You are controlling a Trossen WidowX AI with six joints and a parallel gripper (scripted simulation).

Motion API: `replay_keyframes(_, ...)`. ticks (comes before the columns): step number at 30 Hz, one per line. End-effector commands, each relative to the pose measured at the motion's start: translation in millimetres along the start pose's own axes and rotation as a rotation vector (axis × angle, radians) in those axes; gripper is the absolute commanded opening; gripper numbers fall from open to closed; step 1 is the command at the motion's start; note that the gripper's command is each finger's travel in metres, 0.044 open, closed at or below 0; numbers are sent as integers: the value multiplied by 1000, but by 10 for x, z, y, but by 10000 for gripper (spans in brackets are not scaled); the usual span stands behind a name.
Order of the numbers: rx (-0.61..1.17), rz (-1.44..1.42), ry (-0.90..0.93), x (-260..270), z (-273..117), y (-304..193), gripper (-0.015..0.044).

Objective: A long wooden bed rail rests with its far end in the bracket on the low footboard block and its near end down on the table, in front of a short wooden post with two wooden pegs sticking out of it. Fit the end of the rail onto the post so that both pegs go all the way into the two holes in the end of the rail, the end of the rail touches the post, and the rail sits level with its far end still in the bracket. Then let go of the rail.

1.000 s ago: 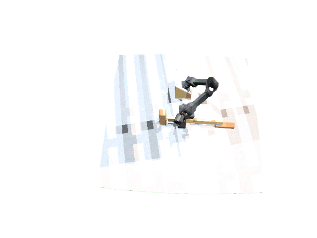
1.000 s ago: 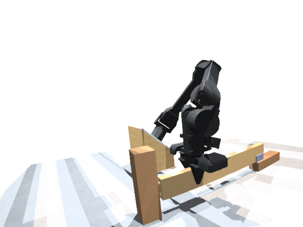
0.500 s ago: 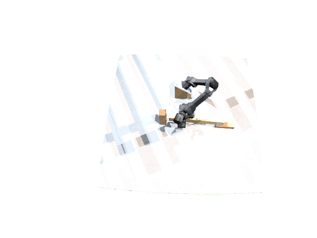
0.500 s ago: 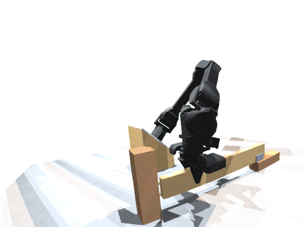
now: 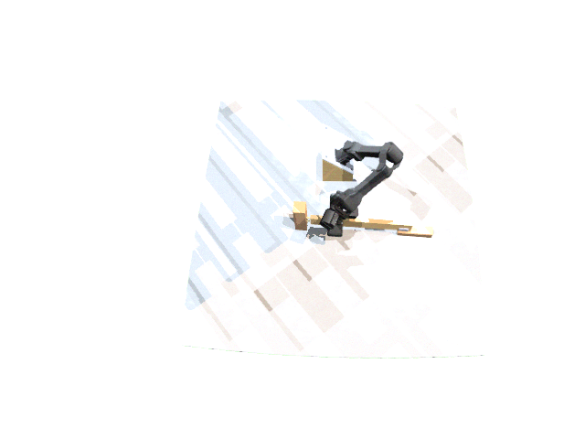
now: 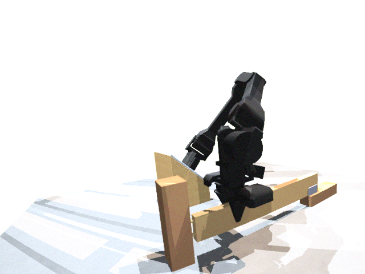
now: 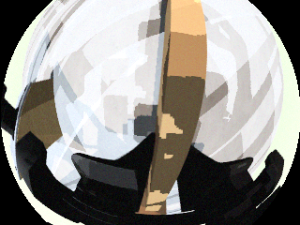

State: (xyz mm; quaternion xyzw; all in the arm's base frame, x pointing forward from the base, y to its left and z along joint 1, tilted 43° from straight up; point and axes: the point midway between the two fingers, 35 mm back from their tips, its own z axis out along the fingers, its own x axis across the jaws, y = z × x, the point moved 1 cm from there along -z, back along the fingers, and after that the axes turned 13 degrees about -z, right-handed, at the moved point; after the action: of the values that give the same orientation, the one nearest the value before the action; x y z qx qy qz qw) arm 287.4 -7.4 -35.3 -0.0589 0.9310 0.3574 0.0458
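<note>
The long wooden rail (image 5: 387, 224) (image 6: 290, 193) (image 7: 185, 56) is held above the table at its near end and looks about level. Its far end sits at the bracket (image 6: 312, 190) on the low footboard block (image 5: 421, 231) (image 6: 325, 194). The post (image 5: 300, 217) (image 6: 177, 226) stands upright just beyond the near end. A narrow gap shows between them, with small bits of the pegs in it; how deep the pegs reach is hidden. My gripper (image 6: 236, 210) (image 7: 163, 138) points down and is shut on the rail near that end, one finger on each side.
A wooden block with a sloped top (image 5: 335, 172) (image 6: 181, 180) (image 7: 39, 112) stands behind the rail, by the arm's base. The arm rises behind the rail and bends down over it. Patchy light and shadow cover the table top.
</note>
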Motion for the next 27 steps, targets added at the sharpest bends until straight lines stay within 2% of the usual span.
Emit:
replay_keyframes(1,1,3,-2,-14,-14,14,0)
replay_keyframes(27,1,3,-2,-39,-43,69,0)
